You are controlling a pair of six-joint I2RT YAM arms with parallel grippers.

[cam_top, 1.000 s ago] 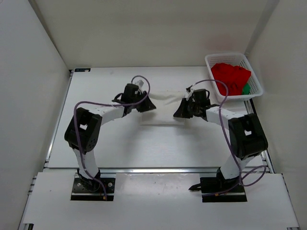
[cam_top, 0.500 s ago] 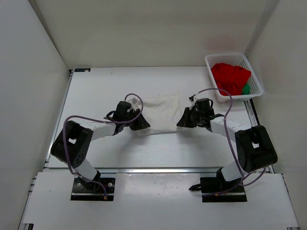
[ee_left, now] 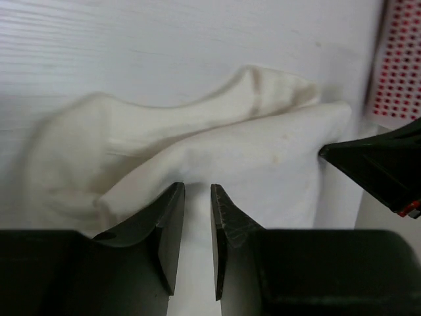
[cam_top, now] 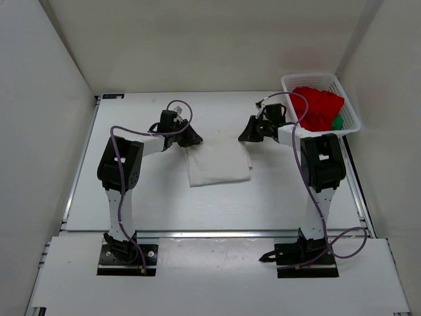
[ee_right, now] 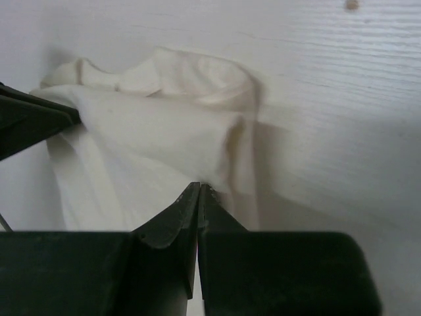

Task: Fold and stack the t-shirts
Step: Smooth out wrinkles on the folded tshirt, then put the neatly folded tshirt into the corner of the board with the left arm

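A cream-white t-shirt (cam_top: 217, 162) lies folded into a rough rectangle at the middle of the table. Its far edge is bunched between my two grippers. My left gripper (cam_top: 193, 139) is at the far left corner, its jaws (ee_left: 197, 187) narrowly apart with a thick fold of the cream cloth (ee_left: 217, 138) between them. At the far right corner, my right gripper (cam_top: 245, 137) is shut (ee_right: 199, 186), its tips pinching the cloth's edge (ee_right: 164, 112). A red t-shirt (cam_top: 318, 105) and a bit of a green t-shirt (cam_top: 337, 123) lie in the basket.
The white mesh basket (cam_top: 289, 85) stands at the far right corner of the table, just right of my right arm. White walls close in the table on three sides. A metal rail (cam_top: 217, 232) runs along the near edge.
Both grippers have swung from the middle back toward the far side, carrying the shirt's edge over. The cloth is still a rough rectangle.
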